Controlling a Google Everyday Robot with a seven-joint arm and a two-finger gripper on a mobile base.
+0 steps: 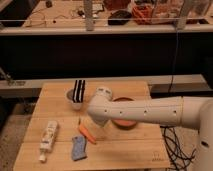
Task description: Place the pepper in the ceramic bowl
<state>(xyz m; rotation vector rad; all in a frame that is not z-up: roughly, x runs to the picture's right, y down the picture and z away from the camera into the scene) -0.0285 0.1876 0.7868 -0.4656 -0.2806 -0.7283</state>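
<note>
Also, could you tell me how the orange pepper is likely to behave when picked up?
The pepper looks slender and tapered, so it is probably light, and it may roll or pivot on the wooden table if nudged. Being thin, it could slip from a loose pinch. The gripper, open, is at the arm's end just right of it, beside the ceramic bowl.

- I saw the arm (pixel 155 111) reach in from the right over the wooden table (pixel 130 150), hiding part of the ceramic bowl (pixel 125 125).
- The gripper (pixel 100 119) hung at the arm's end, jaws apart, near the pepper (pixel 86 134).
- The pepper lay flat on the wood, left of the ceramic bowl.
- A blue-grey cloth (pixel 78 148) lay just beside the pepper, with a white tube (pixel 48 140) further left.
- A small grey bowl (pixel 75 100) holding striped items (pixel 79 90) stood behind.
</note>
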